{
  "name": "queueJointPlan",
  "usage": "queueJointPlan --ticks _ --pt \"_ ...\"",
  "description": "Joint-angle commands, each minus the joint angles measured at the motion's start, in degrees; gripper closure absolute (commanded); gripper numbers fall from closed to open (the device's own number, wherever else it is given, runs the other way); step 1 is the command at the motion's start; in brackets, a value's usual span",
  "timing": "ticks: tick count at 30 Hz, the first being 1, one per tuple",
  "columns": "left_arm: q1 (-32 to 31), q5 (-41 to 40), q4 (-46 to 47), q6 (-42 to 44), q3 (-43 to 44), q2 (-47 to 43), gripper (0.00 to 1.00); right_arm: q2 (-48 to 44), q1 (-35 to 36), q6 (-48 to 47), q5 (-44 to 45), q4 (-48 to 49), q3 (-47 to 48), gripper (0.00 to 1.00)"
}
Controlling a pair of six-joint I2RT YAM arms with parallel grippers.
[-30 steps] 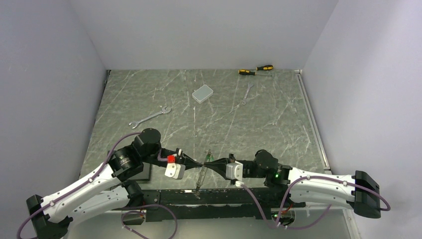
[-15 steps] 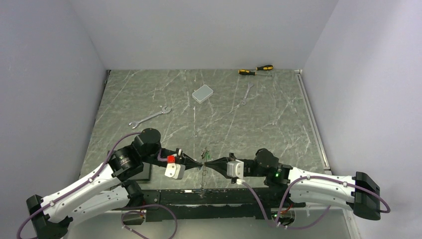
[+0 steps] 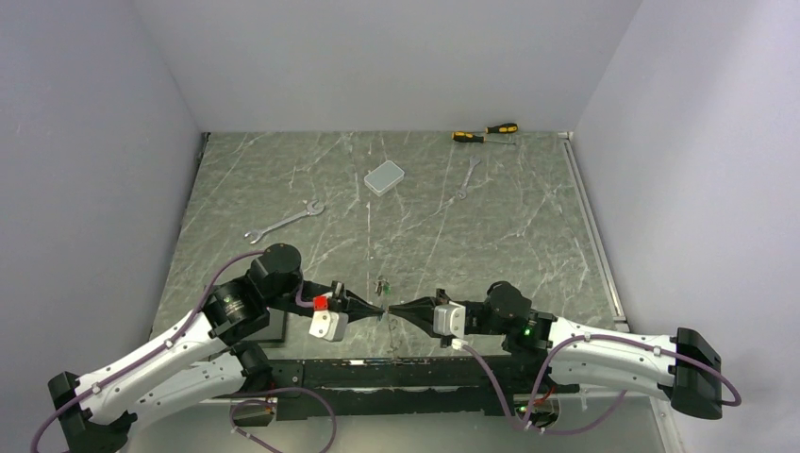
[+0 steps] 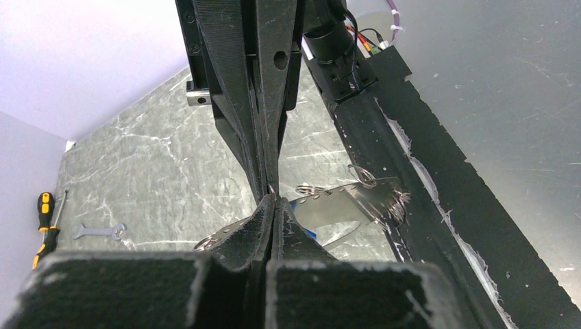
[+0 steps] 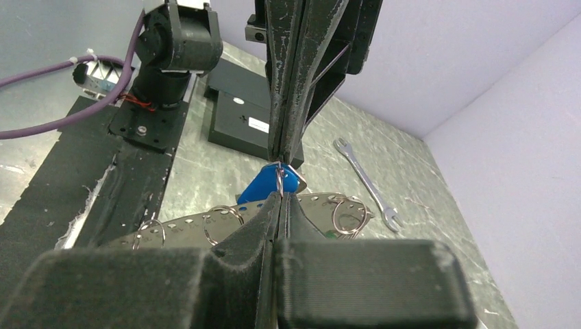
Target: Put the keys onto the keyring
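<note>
My left gripper (image 3: pixel 380 310) and right gripper (image 3: pixel 392 310) meet tip to tip, well above the near middle of the table. Both are shut. In the right wrist view a small split ring (image 5: pixel 280 178) runs between the two sets of tips, and the blue key (image 5: pixel 264 185) hangs on it. The keyring (image 5: pixel 199 223) is a silvery perforated band with several small rings; it hangs just beneath my right gripper (image 5: pixel 281 195). It also shows beyond my left gripper (image 4: pixel 273 200) as the keyring (image 4: pixel 346 201). A green key (image 5: pixel 331 234) peeks out under the band.
A grey box (image 3: pixel 384 176) lies mid-table. One wrench (image 3: pixel 283 222) lies at the left and another wrench (image 3: pixel 468 176) at the back right. Two screwdrivers (image 3: pixel 484 133) lie by the rear wall. A black strip (image 3: pixel 377 373) runs along the near edge.
The keyring, hanging toward the near edge a second ago, still hangs there, beneath the fingertips. Both grippers stay shut, tip to tip.
</note>
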Motion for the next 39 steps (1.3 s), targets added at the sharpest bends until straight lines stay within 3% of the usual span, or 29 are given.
queueJointPlan --ticks 1,39 --pt "-0.2 1.3 0.7 0.8 -0.4 -0.4 1.00 -1.5 -0.4 0.2 -0.2 5.4 1.6 1.00" --pt "-0.2 -1.6 0.2 0.3 -0.4 -1.7 1.00 -5.5 -0.6 1.4 -0.4 9.3 0.0 1.00"
